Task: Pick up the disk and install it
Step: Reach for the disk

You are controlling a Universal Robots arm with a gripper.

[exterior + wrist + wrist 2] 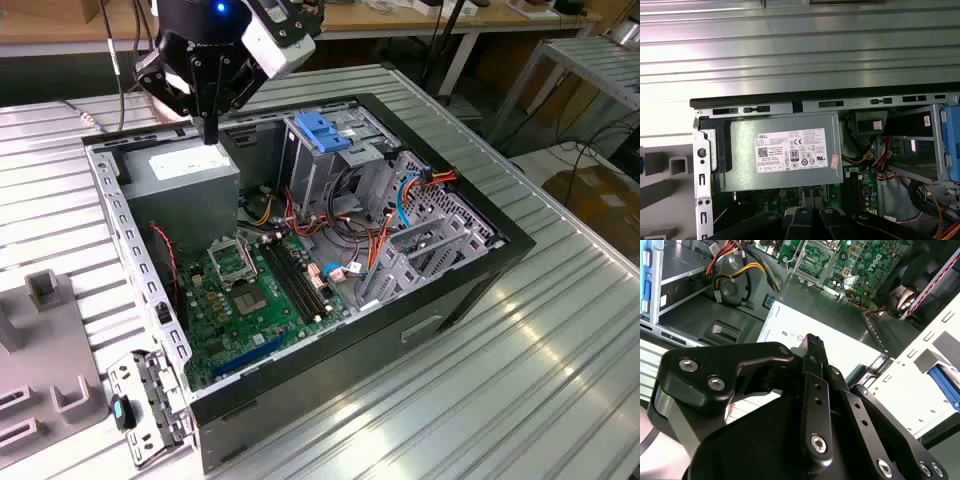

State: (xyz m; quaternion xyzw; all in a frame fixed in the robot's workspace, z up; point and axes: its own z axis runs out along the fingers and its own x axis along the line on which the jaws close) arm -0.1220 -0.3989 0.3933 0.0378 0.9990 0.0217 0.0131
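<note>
arm (222, 40) points straight down, fingers (210, 126) pressed together, empty, just above the grey power supply box (190, 175).

Grey power supply box (742, 155), white label (790, 151), open computer case (702, 165), ribbed table (790, 50)

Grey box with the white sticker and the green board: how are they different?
The grey box is plain metal with a white label; the green board is crowded with small parts. The grey box stands tall; the green board lies flat. Both sit inside the open computer case.
</note>
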